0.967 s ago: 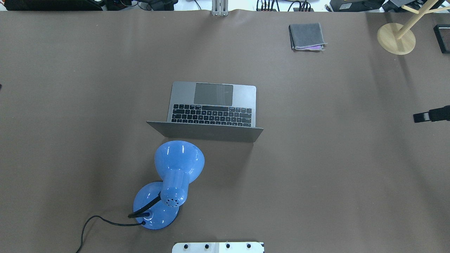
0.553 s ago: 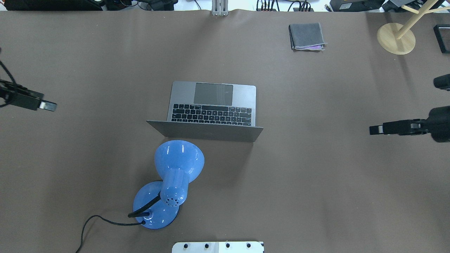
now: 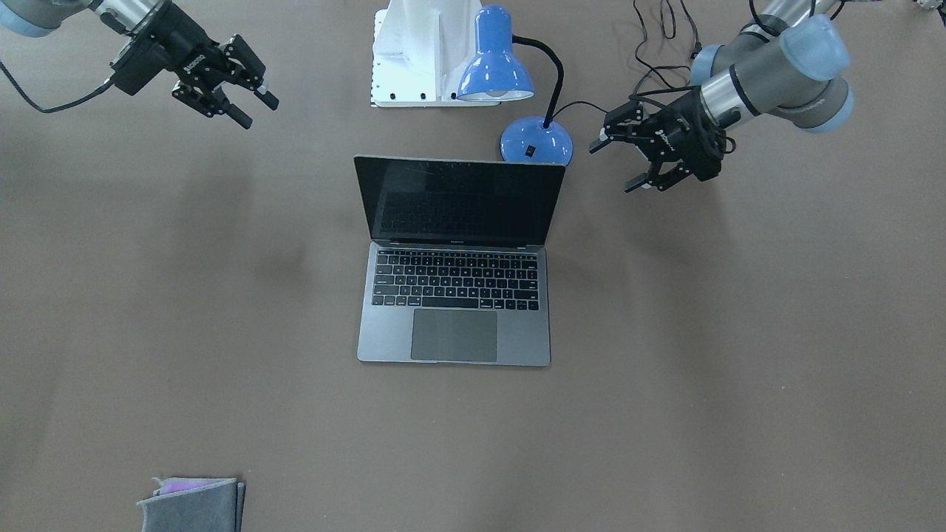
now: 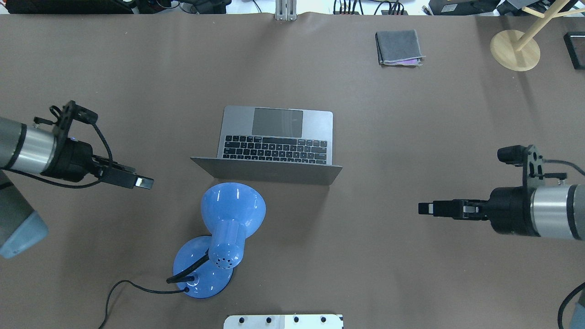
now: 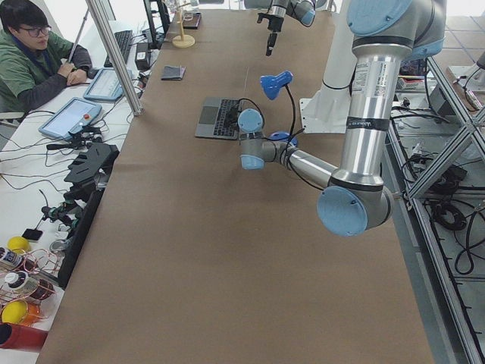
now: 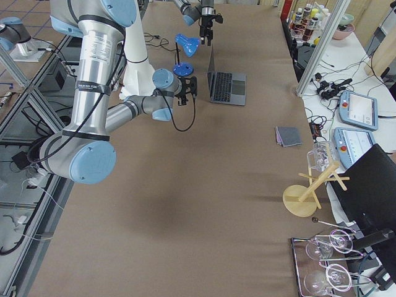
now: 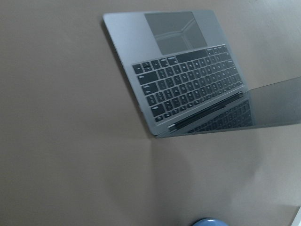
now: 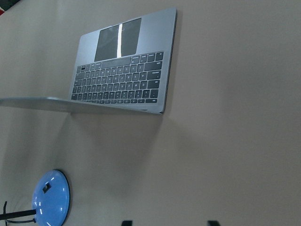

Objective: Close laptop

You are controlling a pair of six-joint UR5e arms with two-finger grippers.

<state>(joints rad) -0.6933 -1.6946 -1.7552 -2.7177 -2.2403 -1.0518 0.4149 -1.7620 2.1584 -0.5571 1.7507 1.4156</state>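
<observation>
Laptop (image 4: 279, 141) open at mid-table, deck flat on the brown table (image 4: 434, 114), trackpad toward the far side, lid raised on the robot's side, dark screen facing away from the robot.

Change over the last second: both arms brought in from the table's edges, where barely a fingertip showed before. Left gripper (image 3: 612, 168) now level with the lid's left end yet apart from it, fingers spread, nothing held. Right gripper (image 3: 257, 111) farther off beyond the lid's right end, likewise spread and empty. Laptop itself unmoved, lid at the same angle.

Meaning for the task, as a judgement: approach phase only, no contact made, closing not yet begun; lid to be pushed from its back, away from the robot, down onto the deck.

Surroundings: blue desk lamp (image 4: 231, 214) just behind the lid on the robot's side, shade close to the lid's left half, black cord (image 4: 119, 285) trailing from its base. Likely obstacle to the left gripper's path; right half of the lid's back freer. Folded grey cloth (image 4: 398, 47) and wooden stand (image 4: 515, 49) well apart at the far edge.
</observation>
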